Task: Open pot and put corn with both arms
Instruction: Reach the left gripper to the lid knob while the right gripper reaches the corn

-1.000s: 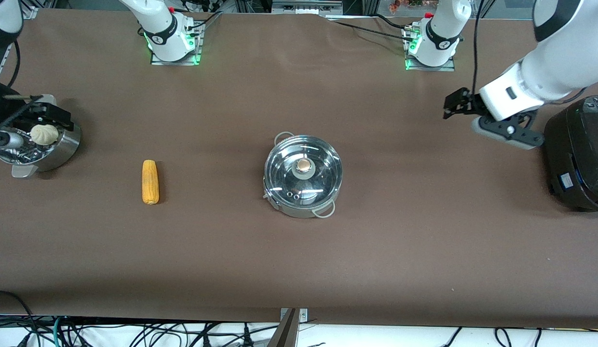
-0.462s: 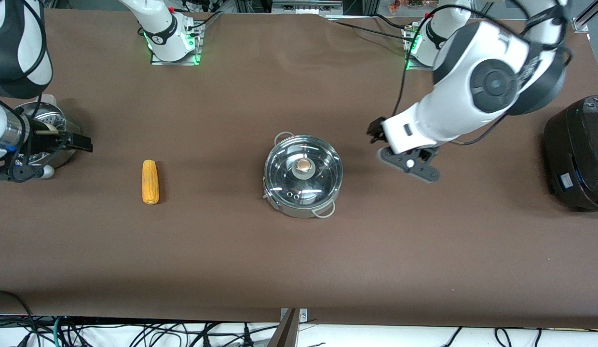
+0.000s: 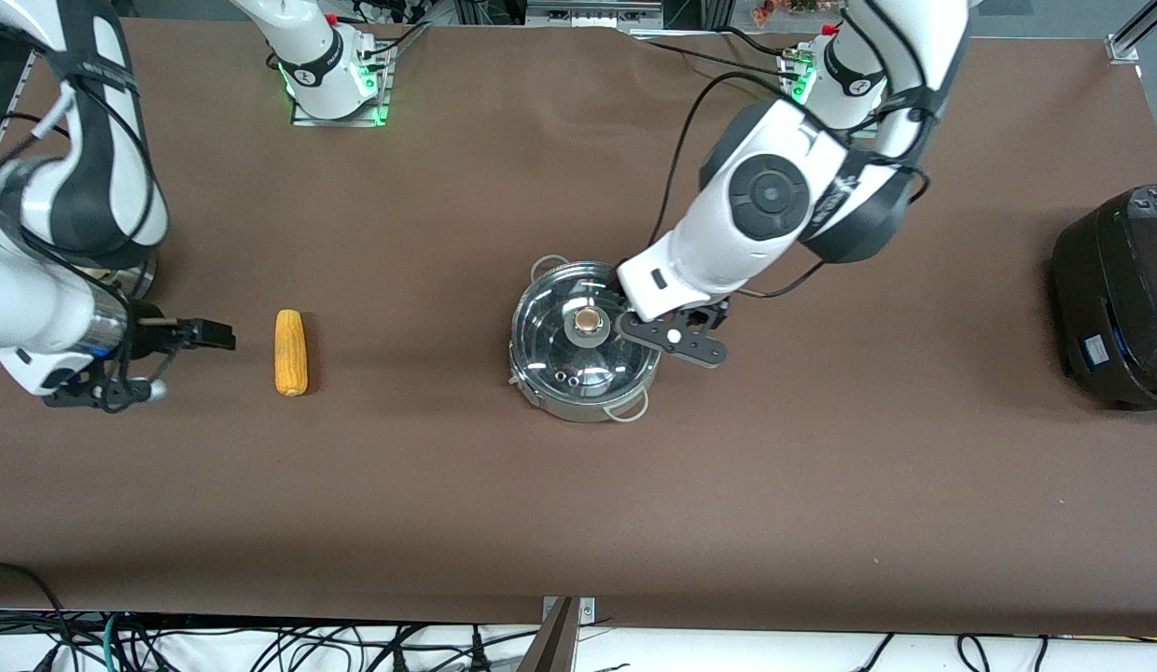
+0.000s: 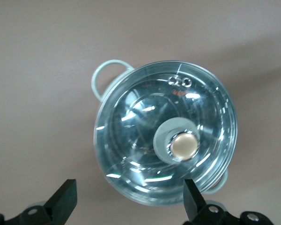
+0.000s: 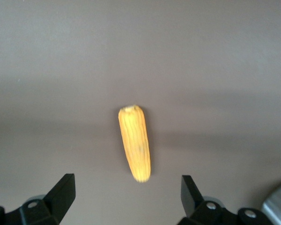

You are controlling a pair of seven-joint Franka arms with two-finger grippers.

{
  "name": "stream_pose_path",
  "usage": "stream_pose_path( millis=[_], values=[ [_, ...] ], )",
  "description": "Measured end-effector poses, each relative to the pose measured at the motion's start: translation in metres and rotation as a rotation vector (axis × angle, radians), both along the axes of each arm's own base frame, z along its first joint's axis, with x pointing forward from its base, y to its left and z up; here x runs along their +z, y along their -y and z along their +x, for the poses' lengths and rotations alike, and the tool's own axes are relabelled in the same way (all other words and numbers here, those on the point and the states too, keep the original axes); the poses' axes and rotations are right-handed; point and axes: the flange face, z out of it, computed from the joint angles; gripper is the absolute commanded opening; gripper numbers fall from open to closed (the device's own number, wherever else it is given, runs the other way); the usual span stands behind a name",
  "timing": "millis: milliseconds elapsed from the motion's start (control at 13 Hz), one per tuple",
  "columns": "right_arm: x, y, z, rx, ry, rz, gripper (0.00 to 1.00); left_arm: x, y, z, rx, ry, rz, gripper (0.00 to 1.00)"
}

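Shallow shiny steel pot (image 3: 586,341) sits mid-bench, its round glass lid with tan knob (image 3: 588,322) in place, and the left gripper (image 4: 129,199) hangs over it with fingers spread wide, looks set to drop on the knob. Yellow-orange corn cob (image 3: 290,352) lies flat toward the right arm's end; the right gripper (image 3: 210,334) is just beside it, also spread, nothing held, probably lining up a pick. Wrist views show the finger gaps; front view hides the left fingers under the wrist.
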Motion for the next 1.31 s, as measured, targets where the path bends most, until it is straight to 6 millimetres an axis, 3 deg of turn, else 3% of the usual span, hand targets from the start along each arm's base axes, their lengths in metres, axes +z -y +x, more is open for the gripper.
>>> stream_pose_path(
  millis=[231,538,1000,1308],
  values=[
    [-0.038,-0.009,-0.002,0.011,0.023,-0.003,1.00,-0.027,0.030,-0.007,0.072,0.040,0.048,1.00],
    [-0.067,-0.011,-0.011,0.046,0.052,-0.001,1.00,-0.047,0.092,-0.044,0.230,0.129,0.135,1.00],
    [-0.122,-0.012,-0.036,0.058,0.115,-0.007,1.00,-0.048,0.089,-0.038,0.316,0.140,0.127,1.00],
    [-0.151,-0.016,-0.056,0.073,0.158,-0.009,1.00,-0.062,0.093,-0.034,0.325,0.149,0.108,1.00]
  ],
)
